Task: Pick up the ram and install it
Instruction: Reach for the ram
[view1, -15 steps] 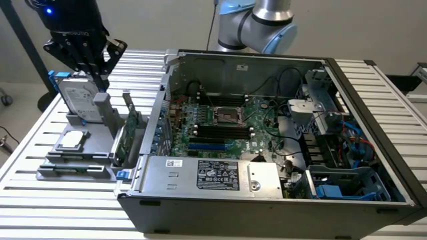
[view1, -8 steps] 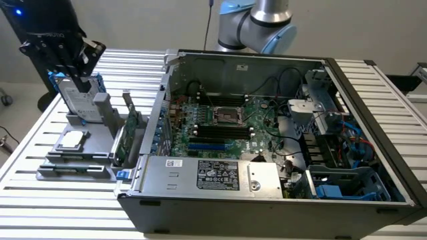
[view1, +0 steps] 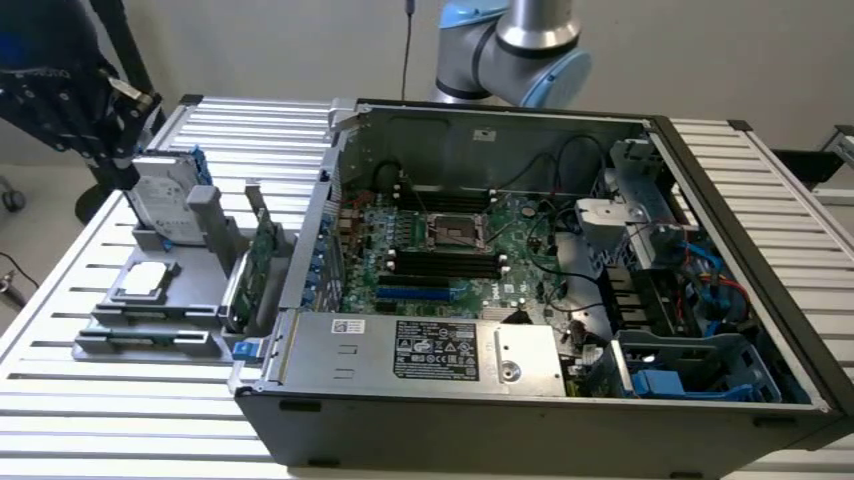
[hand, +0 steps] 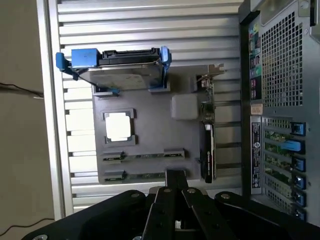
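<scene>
the ribbed metal table (view1: 94, 425) is gleaming softly; the grey plastic holder (hand: 150, 132) and black gripper (hand: 175, 175) are looking matt.

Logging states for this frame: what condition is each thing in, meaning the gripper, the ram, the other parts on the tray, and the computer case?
gripper: shut, holding nothing.
ram: lying in the gray tray, not picked up.
hard drive: upright in its tray slot.
expansion card: standing on edge in the tray.
computer case: open, side panel off.
memory slots: look empty.
</scene>
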